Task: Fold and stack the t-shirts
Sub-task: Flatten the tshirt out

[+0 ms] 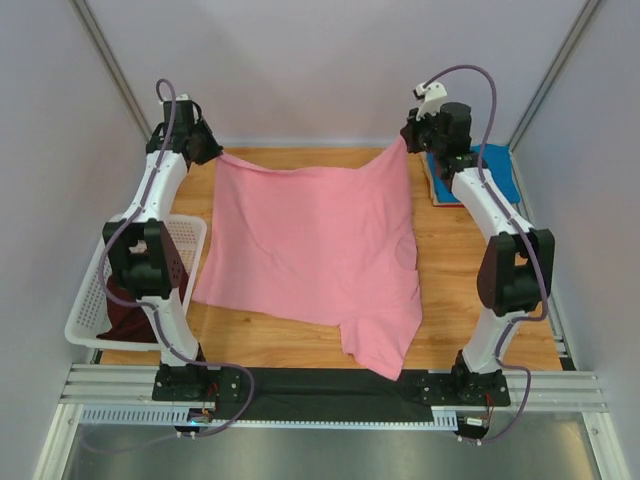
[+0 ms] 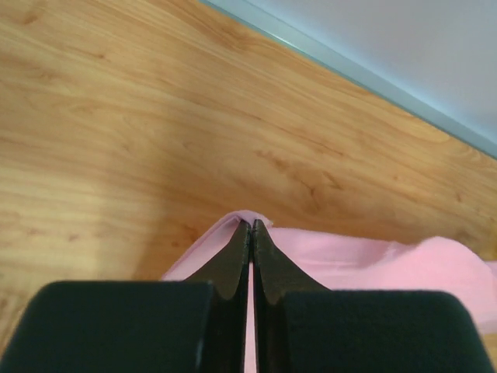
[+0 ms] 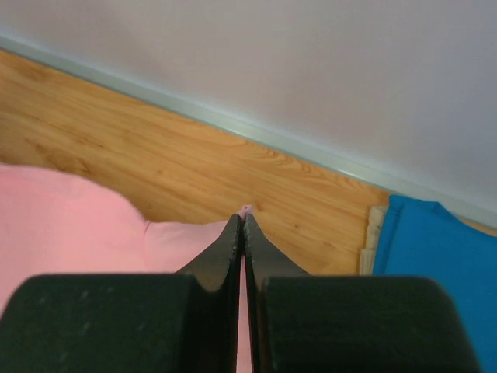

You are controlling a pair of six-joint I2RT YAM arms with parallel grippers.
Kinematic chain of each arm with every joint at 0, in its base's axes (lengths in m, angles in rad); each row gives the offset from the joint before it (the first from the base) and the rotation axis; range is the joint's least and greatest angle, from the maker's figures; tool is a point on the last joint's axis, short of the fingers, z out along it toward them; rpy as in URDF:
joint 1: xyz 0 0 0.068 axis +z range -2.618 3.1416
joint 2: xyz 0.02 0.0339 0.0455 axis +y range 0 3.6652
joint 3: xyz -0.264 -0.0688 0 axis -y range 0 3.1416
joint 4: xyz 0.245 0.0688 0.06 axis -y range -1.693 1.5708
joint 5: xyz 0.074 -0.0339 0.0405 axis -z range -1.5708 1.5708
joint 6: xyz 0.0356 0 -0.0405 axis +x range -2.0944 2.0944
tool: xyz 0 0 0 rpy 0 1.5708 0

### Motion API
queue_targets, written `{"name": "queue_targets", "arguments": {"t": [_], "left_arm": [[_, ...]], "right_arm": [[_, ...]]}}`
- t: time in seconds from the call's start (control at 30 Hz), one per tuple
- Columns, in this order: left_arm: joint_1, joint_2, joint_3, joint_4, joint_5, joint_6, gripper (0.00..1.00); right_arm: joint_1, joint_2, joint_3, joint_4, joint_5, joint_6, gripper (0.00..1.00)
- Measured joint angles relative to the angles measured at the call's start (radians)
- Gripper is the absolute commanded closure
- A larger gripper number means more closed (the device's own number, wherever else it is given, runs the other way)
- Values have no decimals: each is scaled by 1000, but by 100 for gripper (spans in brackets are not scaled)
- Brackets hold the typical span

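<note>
On the tabletop (image 1: 450, 300) the pink t-shirt (image 1: 310, 240) is stretched between both arms at the far edge, and its near part trails on the wood, rumpled at the near right. The blue t-shirt (image 1: 495, 165) lies far right. The left gripper (image 1: 212, 152) and right gripper (image 1: 407, 140) are each clamped on a far corner. To lay it flat, I would lower both corners level and taut so the rumple pulls out.

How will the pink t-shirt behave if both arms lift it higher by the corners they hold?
Probably floppy: the pink t-shirt sags between the two pinched corners and drapes onto the table. Likely light, since thin fabric edges in shut jaws carry it. It may slip, as only small tips of cloth show beyond the jaws.
</note>
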Motion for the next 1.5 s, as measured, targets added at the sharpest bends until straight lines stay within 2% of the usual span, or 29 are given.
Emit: {"name": "queue_targets", "arguments": {"t": [0.17, 0.37, 0.73, 0.87, 1.07, 1.37, 1.5], "left_arm": [[50, 195, 123, 35, 42, 3, 100], [107, 324, 198, 59, 92, 9, 100], [156, 374, 249, 88, 229, 21, 100], [156, 343, 204, 92, 241, 19, 100], [154, 104, 63, 27, 214, 8, 100], [149, -571, 8, 8, 206, -40, 100], [142, -789, -11, -15, 220, -64, 100]], "right_arm": [[0, 153, 1, 53, 5, 2, 100], [-9, 248, 43, 58, 19, 40, 100], [-19, 246, 53, 45, 55, 79, 100], [-18, 195, 45, -36, 116, 79, 100], [-19, -71, 31, -192, 242, 76, 100], [-19, -713, 29, -340, 273, 79, 100], [-19, -939, 54, -456, 285, 80, 100]]}}
